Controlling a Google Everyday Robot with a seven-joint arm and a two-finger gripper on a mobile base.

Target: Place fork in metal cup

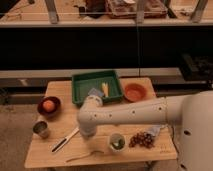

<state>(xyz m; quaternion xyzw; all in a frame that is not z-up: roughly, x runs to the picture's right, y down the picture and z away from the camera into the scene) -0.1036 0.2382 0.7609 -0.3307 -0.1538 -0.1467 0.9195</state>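
The fork [84, 156] lies flat on the wooden table [60, 91] near its lower edge, left of centre in the frame, its long axis almost level and rising slightly to the right. The gripper [86, 131] hangs just above it in the frame, at the end of the white arm [145, 112] reaching in from the right. The fork is not in its hold, and I cannot tell whether it is open or closed. The metal cup [41, 129] stands well to the left, by the table's left edge. Between fork and cup a black-handled utensil [64, 142] lies slanted, and a carry leftward would likely have to clear it. A pale cup [117, 142] stands just right of the fork, grapes [142, 139] beyond
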